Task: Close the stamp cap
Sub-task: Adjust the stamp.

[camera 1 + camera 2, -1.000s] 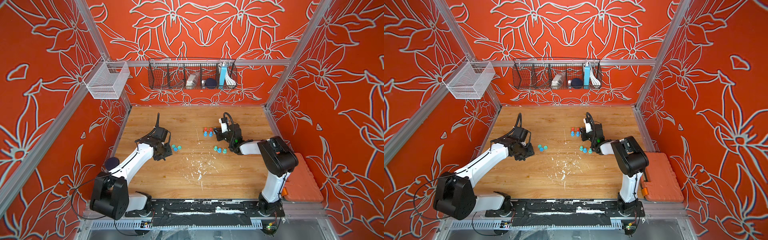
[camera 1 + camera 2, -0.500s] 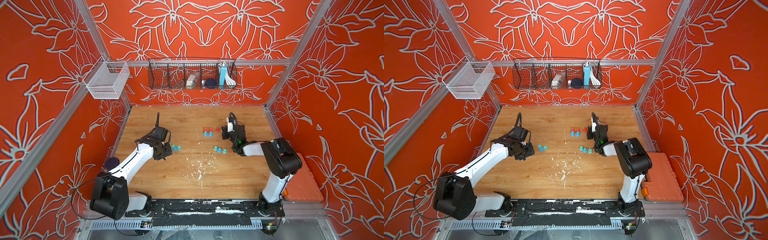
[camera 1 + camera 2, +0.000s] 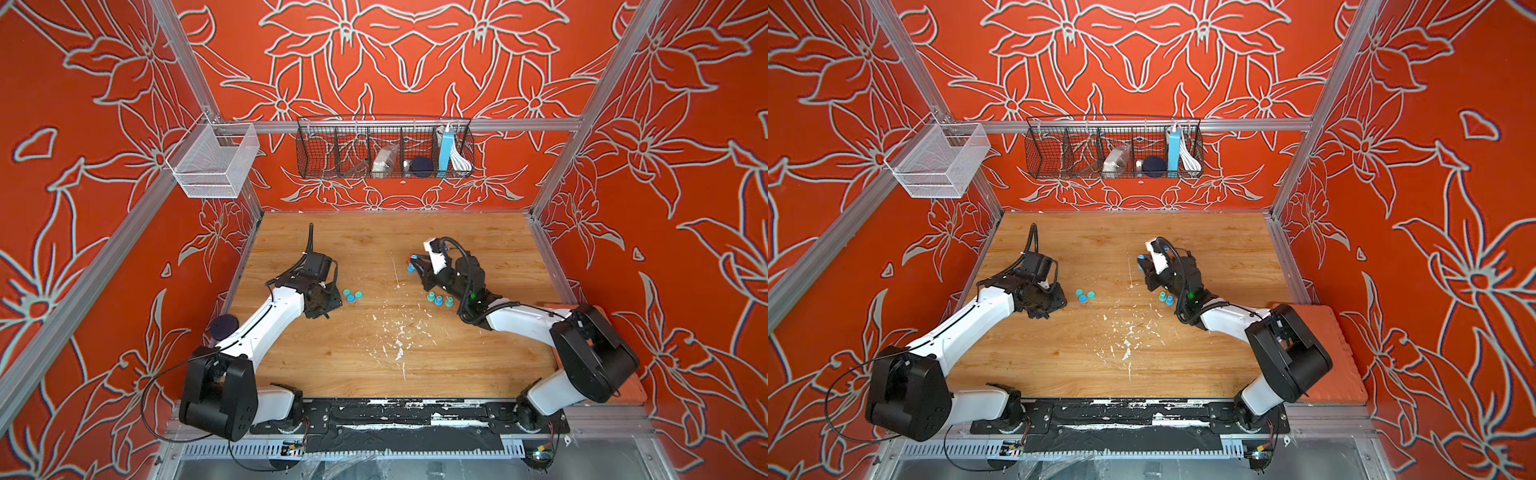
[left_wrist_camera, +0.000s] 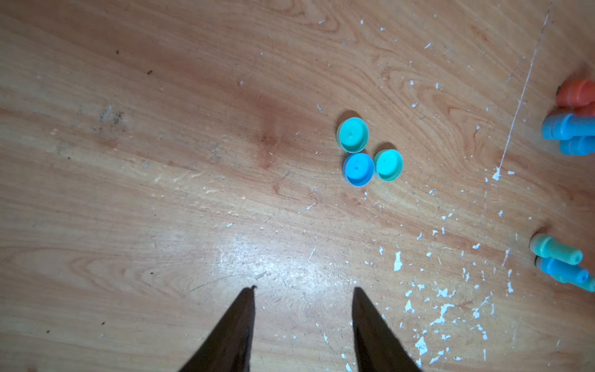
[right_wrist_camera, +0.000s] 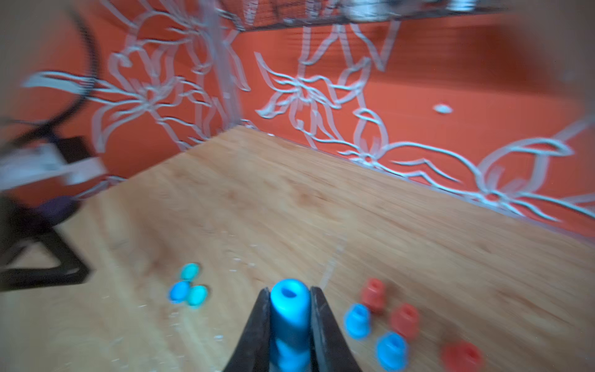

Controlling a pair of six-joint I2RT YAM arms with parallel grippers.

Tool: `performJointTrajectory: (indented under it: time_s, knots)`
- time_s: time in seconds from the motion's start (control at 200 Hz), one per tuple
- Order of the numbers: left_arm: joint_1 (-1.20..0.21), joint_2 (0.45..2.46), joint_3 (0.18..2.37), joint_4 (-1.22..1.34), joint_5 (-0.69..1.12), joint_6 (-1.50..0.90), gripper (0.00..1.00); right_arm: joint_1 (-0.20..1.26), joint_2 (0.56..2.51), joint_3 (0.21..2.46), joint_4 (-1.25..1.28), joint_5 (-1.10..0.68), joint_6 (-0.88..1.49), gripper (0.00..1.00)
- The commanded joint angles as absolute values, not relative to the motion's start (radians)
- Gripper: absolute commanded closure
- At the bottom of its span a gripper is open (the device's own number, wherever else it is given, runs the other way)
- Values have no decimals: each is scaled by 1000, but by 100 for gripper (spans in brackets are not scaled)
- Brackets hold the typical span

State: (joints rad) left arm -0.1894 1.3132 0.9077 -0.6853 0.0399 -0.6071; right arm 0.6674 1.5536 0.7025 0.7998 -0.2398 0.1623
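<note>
**Right gripper clamped on blue stamp**

Desk (image 3: 478, 365), toward left edge: left gripper (image 4: 303, 289) parted, empty, over bare wood. Three loose caps (image 4: 359, 169) clustered touching, near its tips. Farther back, right of centre: right gripper (image 5: 289, 290) pinching blue stamp (image 5: 289, 325) between both fingers.

The left arm (image 3: 266, 324) rises from the near left corner of the worktop (image 3: 374, 365) and stretches along its left edge. The wrist is bent so that the left gripper (image 4: 303, 290) points down at the wood, and its two dark fingers (image 4: 231, 331) stand apart with nothing between them. The right arm (image 3: 523, 320) comes from the near right corner and reaches low toward the middle of the worktop, with the right gripper (image 5: 290, 291) lifted and slanted toward the far left corner — its jaws press on both sides of a blue stamp (image 5: 289, 319).
</note>
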Motion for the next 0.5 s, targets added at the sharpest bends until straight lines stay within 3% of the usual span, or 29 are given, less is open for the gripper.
performJointTrajectory:
  time_s: [0.0, 0.11, 0.275, 0.395, 0.495]
  knots:
    - [-180, 1282, 888, -677, 62, -616, 50, 770, 1604, 636, 883, -213, 212, 100]
    - [-169, 1212, 838, -586, 167, -608, 50, 860, 1635, 614, 988, -143, 311, 100]
    - [-163, 1151, 790, -457, 434, -688, 42, 881, 1572, 651, 1069, -63, 475, 100]
    - [-160, 1115, 744, -224, 643, -908, 34, 857, 1517, 697, 1078, 1, 567, 100]
    - [-160, 1121, 642, 155, 725, -1198, 32, 827, 1516, 729, 1146, 31, 690, 100]
